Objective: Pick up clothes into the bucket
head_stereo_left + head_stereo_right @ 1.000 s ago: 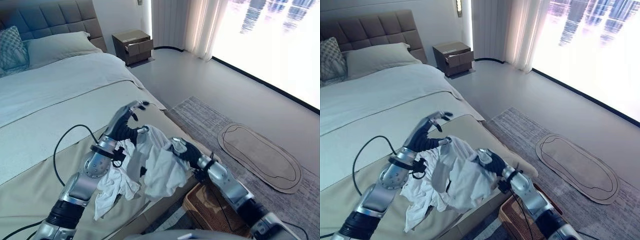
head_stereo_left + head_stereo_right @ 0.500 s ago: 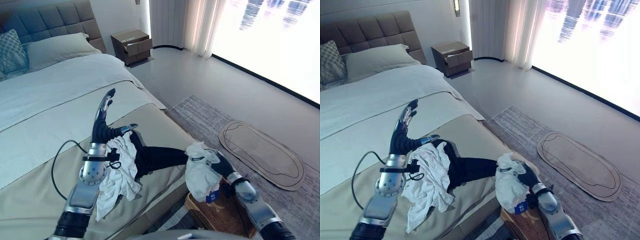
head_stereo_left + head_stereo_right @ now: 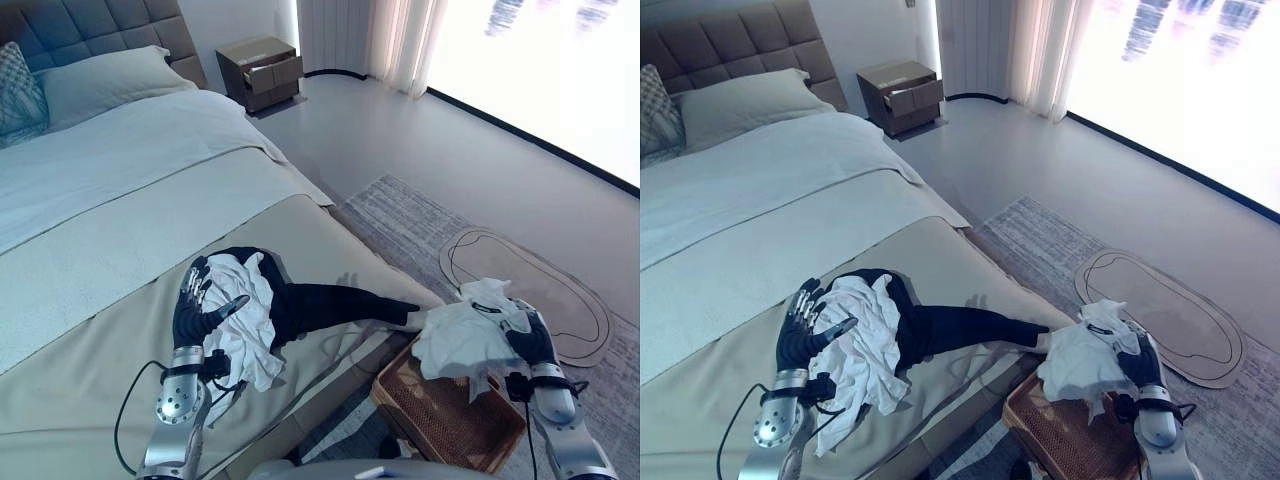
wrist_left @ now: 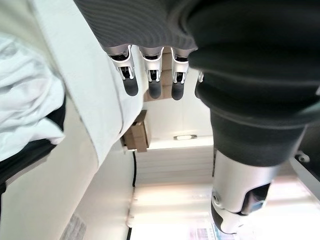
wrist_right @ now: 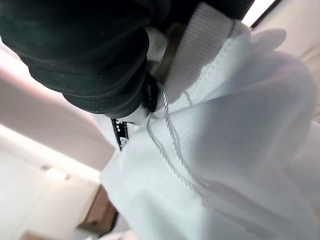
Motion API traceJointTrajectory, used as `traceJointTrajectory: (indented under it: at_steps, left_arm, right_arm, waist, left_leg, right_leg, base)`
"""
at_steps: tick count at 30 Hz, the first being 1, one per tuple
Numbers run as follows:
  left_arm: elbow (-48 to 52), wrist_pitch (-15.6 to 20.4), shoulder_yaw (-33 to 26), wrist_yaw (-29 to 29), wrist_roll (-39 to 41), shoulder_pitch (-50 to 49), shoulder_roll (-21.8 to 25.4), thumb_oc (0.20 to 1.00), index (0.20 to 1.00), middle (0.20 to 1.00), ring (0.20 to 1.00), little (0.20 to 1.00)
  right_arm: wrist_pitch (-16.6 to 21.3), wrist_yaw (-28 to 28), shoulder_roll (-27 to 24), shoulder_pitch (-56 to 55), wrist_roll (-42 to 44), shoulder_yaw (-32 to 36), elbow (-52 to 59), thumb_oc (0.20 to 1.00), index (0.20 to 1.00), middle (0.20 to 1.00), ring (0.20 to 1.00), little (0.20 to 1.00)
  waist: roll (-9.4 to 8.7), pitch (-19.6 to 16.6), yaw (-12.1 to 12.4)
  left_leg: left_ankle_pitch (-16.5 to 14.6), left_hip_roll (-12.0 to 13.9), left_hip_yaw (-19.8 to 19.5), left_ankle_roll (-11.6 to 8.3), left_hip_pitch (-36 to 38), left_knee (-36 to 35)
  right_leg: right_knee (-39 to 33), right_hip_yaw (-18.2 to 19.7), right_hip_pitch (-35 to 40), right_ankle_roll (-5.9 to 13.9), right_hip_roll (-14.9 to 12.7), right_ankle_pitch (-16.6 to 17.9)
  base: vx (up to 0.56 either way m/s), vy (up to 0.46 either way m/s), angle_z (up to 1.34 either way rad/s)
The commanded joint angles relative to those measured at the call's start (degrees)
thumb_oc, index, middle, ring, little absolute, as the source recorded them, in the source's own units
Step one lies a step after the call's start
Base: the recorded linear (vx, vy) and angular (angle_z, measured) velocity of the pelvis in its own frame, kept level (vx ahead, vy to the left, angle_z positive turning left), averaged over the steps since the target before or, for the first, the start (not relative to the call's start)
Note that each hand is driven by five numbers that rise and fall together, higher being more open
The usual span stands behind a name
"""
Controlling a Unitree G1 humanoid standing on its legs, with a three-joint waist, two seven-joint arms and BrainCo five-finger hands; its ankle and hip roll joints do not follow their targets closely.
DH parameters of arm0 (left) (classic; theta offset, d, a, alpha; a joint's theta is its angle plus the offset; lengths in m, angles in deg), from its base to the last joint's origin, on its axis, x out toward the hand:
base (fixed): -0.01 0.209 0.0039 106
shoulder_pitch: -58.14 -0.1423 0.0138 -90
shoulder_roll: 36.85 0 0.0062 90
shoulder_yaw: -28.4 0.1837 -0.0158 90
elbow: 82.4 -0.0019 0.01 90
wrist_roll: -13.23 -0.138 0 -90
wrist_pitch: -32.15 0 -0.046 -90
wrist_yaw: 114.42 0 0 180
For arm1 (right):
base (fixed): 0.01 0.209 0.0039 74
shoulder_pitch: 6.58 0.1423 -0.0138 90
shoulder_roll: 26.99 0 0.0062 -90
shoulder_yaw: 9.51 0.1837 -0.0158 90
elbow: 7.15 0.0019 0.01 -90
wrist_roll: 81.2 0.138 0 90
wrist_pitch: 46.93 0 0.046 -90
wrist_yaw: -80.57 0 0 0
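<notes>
While its right hand (image 3: 535,340) hangs above the woven basket (image 3: 1065,438) at the foot of the bed, the robot grips a bunched white garment (image 3: 462,335), fingers curled into the cloth so that the fabric spills from the palm and droops toward the basket's open top; in the right wrist view the same white cloth (image 5: 235,130) presses against the hand's dark cover, a thin white drawstring trailing across it. Off to the other side, the left hand (image 3: 203,308) rests over the bed's beige cover (image 3: 730,350), its fingers (image 4: 152,82) straight and relaxed and holding nothing, its thumb spread apart from them. Just beside that hand's fingers lies a crumpled white shirt (image 3: 862,345), heaped on the near part of the bed, and from under the shirt a dark garment (image 3: 330,303) stretches out flat along the bed's edge toward the right hand, its far end reaching nearly to the white cloth held there. Beyond the right hand an oval mat (image 3: 530,290) lies on a grey rug (image 3: 1040,235). Farther past both hands, the bed runs up to a pale pillow (image 3: 110,80) and a tufted headboard (image 3: 720,45), with a brown nightstand (image 3: 262,70) against the far wall.
</notes>
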Motion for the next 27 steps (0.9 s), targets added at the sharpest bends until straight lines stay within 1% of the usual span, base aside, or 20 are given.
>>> traceJointTrajectory:
  at_steps: [1, 2, 3, 4, 5, 6, 10, 11, 12, 13, 14, 15, 17, 20, 21, 22, 23, 24, 26, 27]
  left_arm:
    - [1.85, 4.43, -4.17, 2.04, 4.94, 1.28, 2.12, 1.0, 1.0, 1.0, 1.0, 1.0]
    - [1.92, 4.77, -3.34, 2.15, 5.62, 1.91, 2.43, 1.0, 1.0, 1.0, 1.0, 1.0]
    - [1.85, 4.8, -3.37, 2.15, 5.63, 2.07, 2.44, 1.0, 1.0, 1.0, 1.0, 1.0]
    - [1.77, 4.86, -1.82, 2.5, 5.47, 2.9, 3.36, 1.0, 1.0, 1.0, 1.0, 1.0]
    - [1.67, 4.91, -1.85, 2.49, 5.47, 3.09, 3.34, 1.0, 1.0, 1.0, 1.0, 1.0]
    - [1.47, 5.15, -0.7, 2.16, 4.92, 3.61, 4.34, 1.0, 1.0, 1.0, 1.0, 1.0]
    - [-0.11, 5.53, 1.67, -0.03, 3.61, 6.1, 5.86, 1.0, 1.0, 1.0, 1.0, 1.0]
    - [-0.2, 5.56, 1.66, -0.1, 3.56, 6.3, 5.84, 1.0, 1.0, 1.0, 1.0, 1.0]
    - [0.01, 5.76, 2.24, -1.58, 3.09, 7.12, 6.2, 1.0, 1.0, 1.0, 1.0, 1.0]
    - [0.01, 5.75, 2.22, -1.64, 3.04, 7.18, 6.16, 1.0, 1.0, 1.0, 1.0, 1.0]
    - [1.04, 6.03, 2.55, -2.55, 2.81, 7.51, 6.47, 1.0, 1.0, 1.0, 1.0, 1.0]
    - [1.07, 6.01, 2.54, -2.6, 2.77, 7.56, 6.45, 1.0, 1.0, 1.0, 1.0, 1.0]
    - [2.16, 6.35, 2.88, -3.47, 2.73, 8.25, 6.88, 1.0, 1.0, 1.0, 1.0, 1.0]
    - [5.01, 6.86, 2.83, -5.58, 2.76, 8.82, 7.37, 1.0, 1.0, 1.0, 1.0, 1.0]
    - [5.06, 6.82, 2.82, -5.64, 2.71, 8.82, 7.31, 1.0, 1.0, 1.0, 1.0, 1.0]
    - [5.9, 7.32, 2.92, -6.47, 2.98, 9.4, 7.38, 1.0, 1.0, 1.0, 1.0, 1.0]
    - [5.88, 7.33, 2.91, -6.48, 2.97, 9.45, 7.35, 1.0, 1.0, 1.0, 1.0, 1.0]
    - [7.01, 7.65, 2.94, -7.49, 2.99, 9.95, 7.33, 1.0, 1.0, 1.0, 1.0, 1.0]
    - [8.4, 7.97, 2.75, -8.54, 2.86, 9.94, 7.26, 1.0, 1.0, 1.0, 1.0, 1.0]
    - [8.4, 7.96, 2.73, -8.55, 2.85, 9.96, 7.23, 1.0, 1.0, 1.0, 1.0, 1.0]
  right_arm:
    - [4.15, -4.22, 0.33, 6.59, -0.32, 2.4, 0.13, 0.2, 0.2, 0.2, 0.2, 0.2]
    - [4.53, -5.1, 0.59, 9.15, 1.78, 2.29, -1.29, 0.2, 0.2, 0.2, 0.2, 0.2]
    - [4.57, -5.1, 0.55, 9.34, 1.83, 2.3, -1.42, 0.2, 0.2, 0.2, 0.2, 0.2]
    - [4.83, -6.23, 0.09, 12.72, 3.79, 1.43, -4.32, 0.2, 0.2, 0.2, 0.2, 0.2]
    - [4.92, -6.26, 0.03, 12.99, 3.83, 1.39, -4.55, 0.2, 0.2, 0.2, 0.2, 0.2]
    - [5.07, -7.3, -0.29, 15.98, 5.06, 0.58, -5.82, 0.2, 0.2, 0.2, 0.2, 0.2]
    - [5.34, -11.59, -0.79, 22.37, 6.69, -0.69, -9.28, 0.2, 0.2, 0.2, 0.2, 0.2]
    - [5.45, -11.64, -0.84, 22.63, 6.73, -0.71, -9.5, 0.2, 0.2, 0.2, 0.2, 0.2]
    - [5.22, -13.16, -1.46, 25.33, 7.32, -1.69, -10.97, 0.2, 0.2, 0.2, 0.2, 0.2]
    - [5.26, -13.18, -1.49, 25.47, 7.34, -1.73, -11.08, 0.2, 0.2, 0.2, 0.2, 0.2]
    - [5.29, -14.35, -2.01, 26.76, 7.65, -1.71, -11.5, 0.2, 0.2, 0.2, 0.2, 0.2]
    - [5.31, -14.38, -2.04, 26.88, 7.65, -1.73, -11.58, 0.2, 0.2, 0.2, 0.2, 0.2]
    - [5.21, -16.04, -3.19, 28.86, 7.75, -1.81, -13.45, 0.2, 0.2, 0.2, 0.2, 0.2]
    - [5.2, -17.87, -5.26, 31.89, 8.77, -2.38, -15.79, 0.2, 0.2, 0.2, 0.2, 0.2]
    - [5.24, -17.87, -5.33, 32.0, 8.8, -2.44, -15.91, 0.2, 0.2, 0.2, 0.2, 0.2]
    - [5.17, -18.66, -6.65, 33.6, 8.92, -2.91, -16.64, 0.2, 0.2, 0.2, 0.2, 0.2]
    - [5.2, -18.67, -6.68, 33.69, 8.93, -2.95, -16.71, 0.2, 0.2, 0.2, 0.2, 0.2]
    - [5.17, -19.24, -7.44, 34.88, 8.78, -3.45, -17.17, 0.2, 0.2, 0.2, 0.2, 0.2]
    - [5.05, -20.11, -8.44, 36.4, 8.66, -3.76, -18.75, 0.2, 0.2, 0.2, 0.2, 0.2]
    - [5.11, -20.11, -8.48, 36.5, 8.68, -3.81, -18.86, 0.2, 0.2, 0.2, 0.2, 0.2]
  waist:
    - [-4.04, 1.11, -1.02]
    - [-3.69, 3.23, -1.15]
    - [-3.71, 3.28, -1.11]
    - [-3.23, 5.92, -1.08]
    - [-3.22, 5.97, -1.04]
    - [-2.65, 8.3, -1.05]
    - [-1.38, 11.87, -1.18]
    - [-1.35, 11.78, -1.16]
    - [-0.99, 12.83, -1.19]
    - [-0.96, 12.71, -1.2]
    - [-0.74, 13.54, -1.47]
    - [-0.7, 13.39, -1.48]
    - [-0.38, 14.02, -1.53]
    - [0.26, 15.1, -1.46]
    - [0.42, 14.95, -1.37]
    - [0.82, 15.56, -1.26]
    - [0.86, 15.45, -1.25]
    - [1.15, 16.07, -1.19]
    - [1.53, 16.48, -1.04]
    - [1.57, 16.38, -1.05]
  left_leg:
    - [-6.79, 0.69, -0.78, 1.13, -3.01, 8.98]
    - [-7.03, 0.42, -0.51, 1.3, -4.66, 10.61]
    - [-7.14, 0.4, -0.45, 1.32, -4.89, 10.89]
    - [-7.54, 0.07, -0.14, 1.34, -7.3, 13.4]
    - [-7.69, 0.09, -0.09, 1.36, -7.58, 13.74]
    - [-8.08, 0.14, 0.28, 1.31, -10.04, 16.34]
    - [-9.13, 0.16, 0.45, 1.23, -16.55, 22.3]
    - [-9.3, 0.19, 0.45, 1.23, -17.06, 22.75]
    - [-9.78, 0.16, 0.27, 1.13, -20.16, 25.06]
    - [-9.86, 0.18, 0.27, 1.13, -20.5, 25.29]
    - [-10.26, 0.26, 0.03, 1.09, -23.23, 27.44]
    - [-10.37, 0.28, 0.01, 1.09, -23.64, 27.75]
    - [-10.77, 0.3, -0.22, 1.06, -27.14, 30.09]
    - [-11.4, 0.47, -0.48, 1.03, -33.75, 34.34]
    - [-12.17, 0.69, -0.52, 0.96, -34.27, 35.27]
    - [-12.81, 0.78, -0.74, 1.01, -37.17, 37.72]
    - [-12.9, 0.81, -0.74, 1.01, -37.45, 37.93]
    - [-13.51, 0.75, -0.94, 1.12, -40.09, 40.24]
    - [-14.42, 0.64, -1.21, 1.31, -42.92, 42.83]
    - [-14.5, 0.66, -1.23, 1.31, -43.17, 43.02]
  right_leg:
    - [5.88, 3.36, -4.26, 3.42, -6.14, 1.9]
    - [7.82, 4.03, -6.38, 3.47, -6.62, 1.75]
    - [8.06, 4.14, -6.64, 3.48, -6.64, 1.68]
    - [9.9, 4.8, -9.1, 3.45, -7.0, 1.68]
    - [10.11, 4.91, -9.36, 3.45, -7.0, 1.62]
    - [12.12, 5.59, -12.05, 3.37, -7.23, 1.64]
    - [17.36, 7.21, -18.93, 2.67, -7.39, 0.71]
    - [17.75, 7.31, -19.43, 2.66, -7.37, 0.57]
    - [19.84, 7.89, -22.3, 2.25, -7.24, 0.11]
    - [20.03, 7.94, -22.63, 2.25, -7.23, 0.05]
    - [22.07, 8.37, -25.47, 1.93, -7.06, -0.44]
    - [22.34, 8.41, -25.87, 1.92, -7.04, -0.54]
    - [24.73, 8.91, -29.13, 1.53, -6.84, -1.12]
    - [29.2, 10.01, -35.98, 0.79, -6.28, -2.1]
    - [30.08, 10.1, -36.52, 0.78, -6.1, -2.76]
    - [32.5, 10.75, -39.45, 0.42, -5.86, -3.48]
    - [32.67, 10.78, -39.72, 0.42, -5.83, -3.54]
    - [35.23, 11.36, -42.45, 0.04, -5.49, -4.17]
    - [37.95, 11.86, -45.46, -0.28, -5.23, -5.03]
    - [38.12, 11.88, -45.7, -0.28, -5.21, -5.1]
  base:
    - [-0.16, 0.025, -0.17]
    - [-0.13, 0.021, -0.14]
    - [-0.27, 0.031, -0.22]
    - [-0.16, 0.014, -0.19]
    - [-0.28, 0.02, -0.13]
    - [-0.2, 0.01, -0.02]
    - [-0.17, 0.0, -0.14]
    - [-0.17, -0.031, -0.07]
    - [-0.11, -0.021, 0.02]
    - [-0.18, -0.047, 0.06]
    - [-0.08, -0.026, 0.03]
    - [-0.11, -0.038, 0.04]
    - [-0.11, -0.034, 0.08]
    - [-0.12, -0.038, 0.04]
    - [-0.12, -0.03, -0.03]
    - [-0.05, -0.008, -0.05]
    - [-0.12, -0.024, -0.09]
    - [-0.05, -0.017, -0.09]
    - [-0.07, -0.019, -0.08]
    - [-0.09, -0.021, -0.04]
